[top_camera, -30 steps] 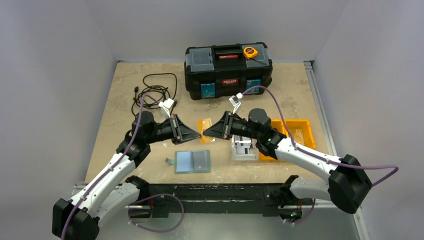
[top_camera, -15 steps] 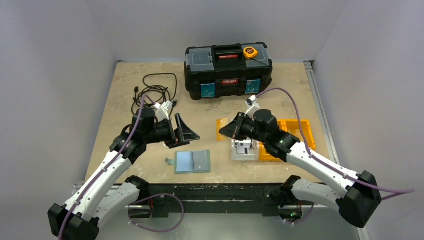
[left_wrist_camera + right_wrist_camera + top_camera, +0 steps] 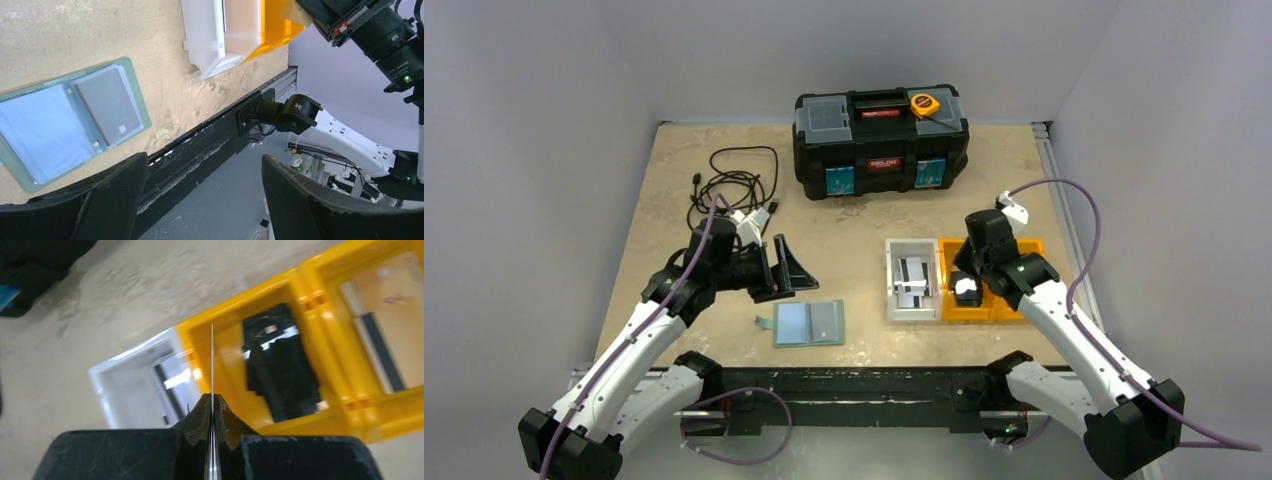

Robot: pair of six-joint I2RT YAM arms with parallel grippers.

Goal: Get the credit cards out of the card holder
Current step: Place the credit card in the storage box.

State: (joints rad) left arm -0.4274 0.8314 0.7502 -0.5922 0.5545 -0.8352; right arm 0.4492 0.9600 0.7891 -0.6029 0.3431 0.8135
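While the right hand [image 3: 212, 405] pinches an edge-on card [image 3: 212, 360], the left hand [image 3: 200, 167] gapes.

Table [image 3: 854, 225] bears toolbox [image 3: 881, 140], cable [image 3: 734, 185], card holder [image 3: 809, 323], white bin [image 3: 890, 282], orange bins [image 3: 971, 316].

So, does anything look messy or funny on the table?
Mostly tidy. The black cable lies in a loose tangle at the back left, and an orange tape measure sits on top of the toolbox rather than inside. The card holder lies open, one dark card still in it. Nothing spilled or broken.
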